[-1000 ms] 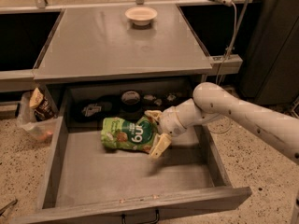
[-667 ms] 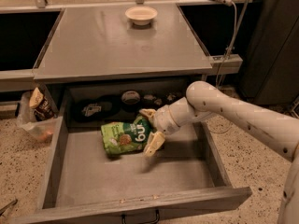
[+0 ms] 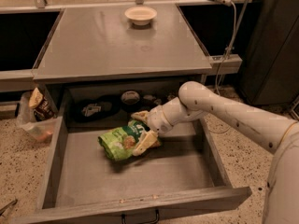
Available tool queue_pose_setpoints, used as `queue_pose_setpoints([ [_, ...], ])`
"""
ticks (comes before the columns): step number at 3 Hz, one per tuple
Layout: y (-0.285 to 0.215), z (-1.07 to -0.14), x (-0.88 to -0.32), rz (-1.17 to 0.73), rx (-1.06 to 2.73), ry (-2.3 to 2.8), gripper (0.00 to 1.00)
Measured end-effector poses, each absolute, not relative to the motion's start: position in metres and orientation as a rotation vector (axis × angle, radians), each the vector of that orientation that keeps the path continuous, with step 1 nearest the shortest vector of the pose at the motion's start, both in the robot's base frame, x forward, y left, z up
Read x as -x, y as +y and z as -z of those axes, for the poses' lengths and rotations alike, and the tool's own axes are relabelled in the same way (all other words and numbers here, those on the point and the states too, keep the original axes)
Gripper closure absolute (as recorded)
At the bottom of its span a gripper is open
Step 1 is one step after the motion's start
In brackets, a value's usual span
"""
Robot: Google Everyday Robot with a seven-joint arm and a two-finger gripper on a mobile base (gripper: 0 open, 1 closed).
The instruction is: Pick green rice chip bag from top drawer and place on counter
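The green rice chip bag (image 3: 117, 144) is in the middle of the open top drawer (image 3: 140, 174), crumpled and tilted, with a shadow on the drawer floor beneath it. My gripper (image 3: 142, 130) reaches in from the right on the white arm (image 3: 224, 111). Its tan fingers (image 3: 145, 143) straddle the bag's right end and are starting to close on it. The grey counter (image 3: 93, 45) lies directly above and behind the drawer.
A white bowl (image 3: 140, 15) stands at the back of the counter. Dark items (image 3: 93, 109) and a round lid (image 3: 130, 97) lie at the drawer's back. A clear bin with a brown snack bag (image 3: 37, 107) stands on the floor at left. A cable (image 3: 230, 31) hangs at right.
My gripper has moved a little left and started to close on the bag's right end. The bag has shifted left with it, become more crumpled and tilted up off the drawer floor.
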State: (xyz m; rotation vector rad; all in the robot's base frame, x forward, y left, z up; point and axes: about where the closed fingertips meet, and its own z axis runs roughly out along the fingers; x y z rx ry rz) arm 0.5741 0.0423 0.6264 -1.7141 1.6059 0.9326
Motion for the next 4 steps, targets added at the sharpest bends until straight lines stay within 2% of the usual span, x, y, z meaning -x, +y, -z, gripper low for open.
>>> queue_pose_setpoints([
  [2, 0.042, -0.627, -0.574, -0.934, 1.714, 1.605, 0.65],
  [3, 0.025, -0.642, -0.550, -0.877, 1.691, 1.620, 0.89],
  [4, -0.003, -0.691, -0.505, -0.711, 1.625, 1.629, 1.00],
])
